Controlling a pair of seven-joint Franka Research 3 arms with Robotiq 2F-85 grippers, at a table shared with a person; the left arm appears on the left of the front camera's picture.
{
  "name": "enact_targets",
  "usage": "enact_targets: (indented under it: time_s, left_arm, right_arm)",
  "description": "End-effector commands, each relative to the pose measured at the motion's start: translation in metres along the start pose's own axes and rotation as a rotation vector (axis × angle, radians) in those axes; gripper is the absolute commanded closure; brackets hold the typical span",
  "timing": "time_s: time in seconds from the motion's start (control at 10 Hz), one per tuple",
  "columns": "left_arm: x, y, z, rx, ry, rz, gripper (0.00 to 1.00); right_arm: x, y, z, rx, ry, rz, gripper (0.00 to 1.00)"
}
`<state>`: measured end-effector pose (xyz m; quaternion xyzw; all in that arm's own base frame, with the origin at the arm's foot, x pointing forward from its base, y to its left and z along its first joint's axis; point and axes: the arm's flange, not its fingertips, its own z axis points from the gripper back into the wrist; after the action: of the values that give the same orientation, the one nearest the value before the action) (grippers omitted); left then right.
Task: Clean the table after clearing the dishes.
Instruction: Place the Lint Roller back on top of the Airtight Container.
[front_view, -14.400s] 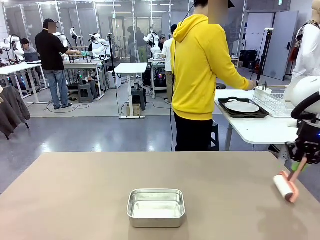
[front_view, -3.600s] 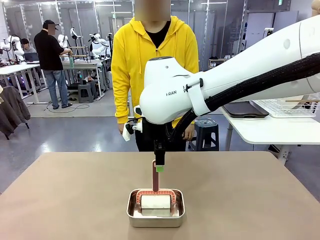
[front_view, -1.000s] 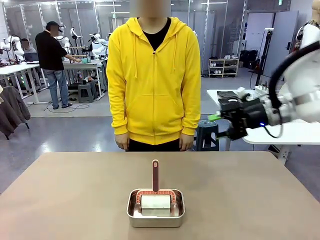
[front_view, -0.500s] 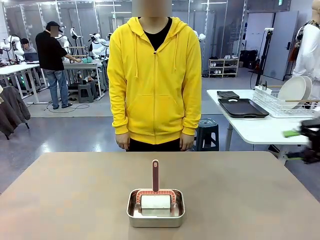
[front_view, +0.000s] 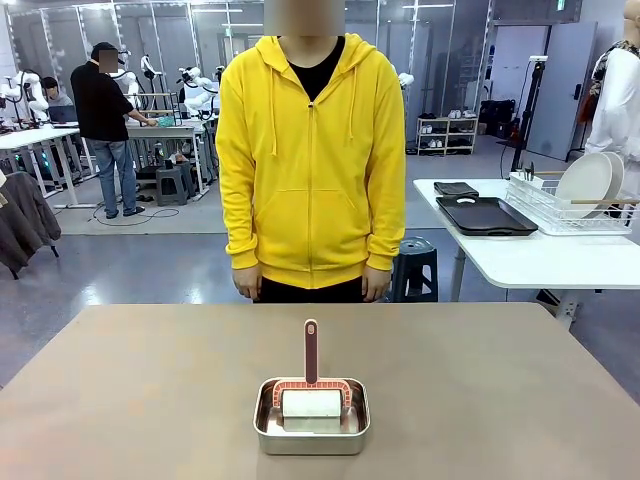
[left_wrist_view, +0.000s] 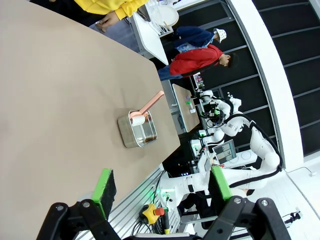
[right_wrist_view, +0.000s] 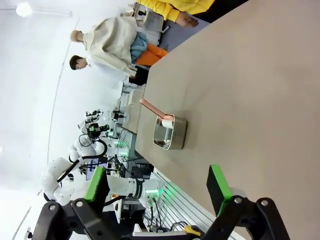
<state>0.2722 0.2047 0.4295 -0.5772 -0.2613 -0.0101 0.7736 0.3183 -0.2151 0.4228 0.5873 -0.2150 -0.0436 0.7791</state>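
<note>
The wide tan-brown bench (front_view: 140, 400) fills the lower half of the front frame. A small rectangular steel pan (front_view: 312, 428) sits at lower centre, with a pink-handled white roller (front_view: 311, 398) in it, handle leaning toward the person in a yellow hoodie (front_view: 312, 160). White plates (front_view: 588, 182) stand in a wire rack (front_view: 560, 212) at right. Left claw (left_wrist_view: 162, 186) and right claw (right_wrist_view: 156, 184) both stand wide, holding nothing.

No legible text or labels anywhere.

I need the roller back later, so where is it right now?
The roller sits in the steel pan near the middle of the table, handle leaning up toward the person.
</note>
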Motion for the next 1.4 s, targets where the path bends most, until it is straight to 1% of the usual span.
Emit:
enact_targets:
  time_s: [0.0,0.1,1.3]
  left_arm:
    - [-0.0011,-0.0014,0.0022,-0.01,-0.007,-0.004,0.05]
    - [-0.0011,-0.0014,0.0022,-0.01,-0.007,-0.004,0.05]
    - [-0.0011,-0.0014,0.0022,-0.01,-0.007,-0.004,0.05]
  right_arm:
    - [-0.0075,-0.0003,-0.0093,0.008,0.009,0.019,0.0]
    - [0.0,0.0,0.0,0.0,0.0,0.0,0.0]
    - [0.0,0.0,0.0,0.0,0.0,0.0,0.0]
